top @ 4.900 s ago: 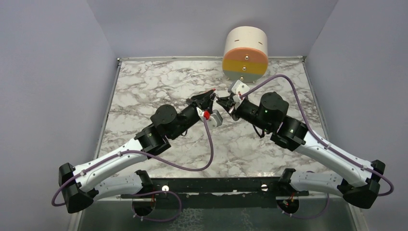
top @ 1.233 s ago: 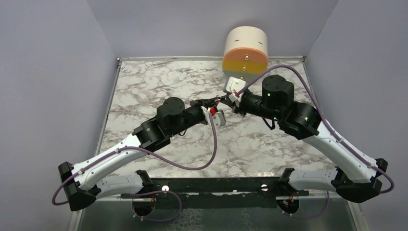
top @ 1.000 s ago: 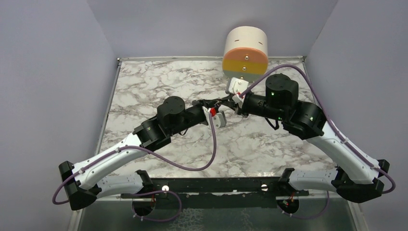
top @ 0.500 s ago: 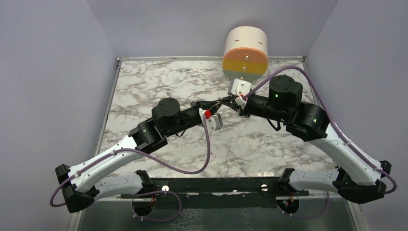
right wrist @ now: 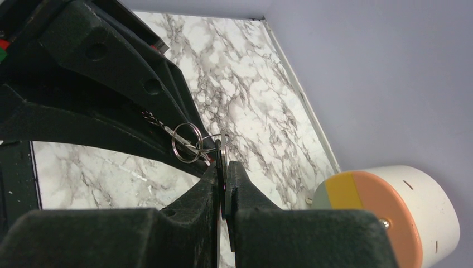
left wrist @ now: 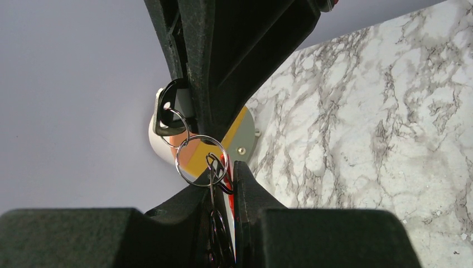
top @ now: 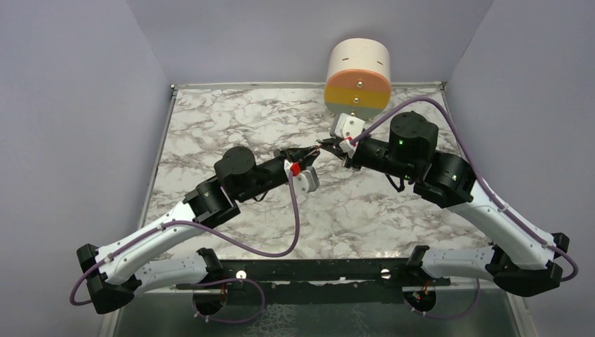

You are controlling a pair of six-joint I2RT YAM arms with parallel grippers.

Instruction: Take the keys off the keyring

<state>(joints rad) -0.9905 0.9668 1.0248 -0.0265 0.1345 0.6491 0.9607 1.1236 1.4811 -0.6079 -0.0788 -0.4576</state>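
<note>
The keyring (top: 317,147) hangs in the air between my two grippers, above the middle of the marble table. My left gripper (top: 303,153) (left wrist: 226,167) is shut on its red clip (left wrist: 227,167) and dark chain links; the thin silver ring (left wrist: 202,161) (right wrist: 187,142) sticks out past the fingertips. My right gripper (top: 330,146) (right wrist: 223,163) is shut on a flat key (right wrist: 222,149). That key's dark head (left wrist: 167,109) shows beside the right fingers in the left wrist view, hooked to a smaller ring (left wrist: 177,128).
A white cylinder (top: 358,70) (right wrist: 385,206) with an orange, yellow and grey face lies at the back of the table, just behind the right wrist. Grey walls close in the left, back and right sides. Purple cables loop from both arms.
My left arm has moved toward the front of the table with the clip held, so the grippers stand slightly further apart. The right gripper has risen a little and keeps its grip.
</note>
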